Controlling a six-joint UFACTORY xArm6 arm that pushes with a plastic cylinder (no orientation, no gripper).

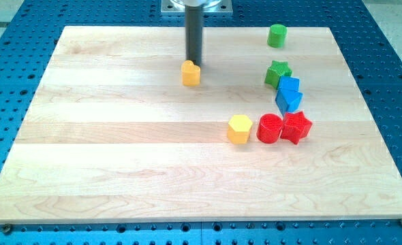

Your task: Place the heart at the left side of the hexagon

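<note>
A yellow-orange heart block sits on the wooden board near the view's top centre. A yellow hexagon lies lower and to the right, in the middle of the board. The heart is above and to the left of the hexagon, well apart from it. My dark rod comes down from the top, and my tip stands right behind the heart's upper edge, touching it or nearly so.
A red cylinder sits just off the hexagon's right side, with a red star beside it. Two blue blocks and a green star stand above them. A green cylinder is at the top right.
</note>
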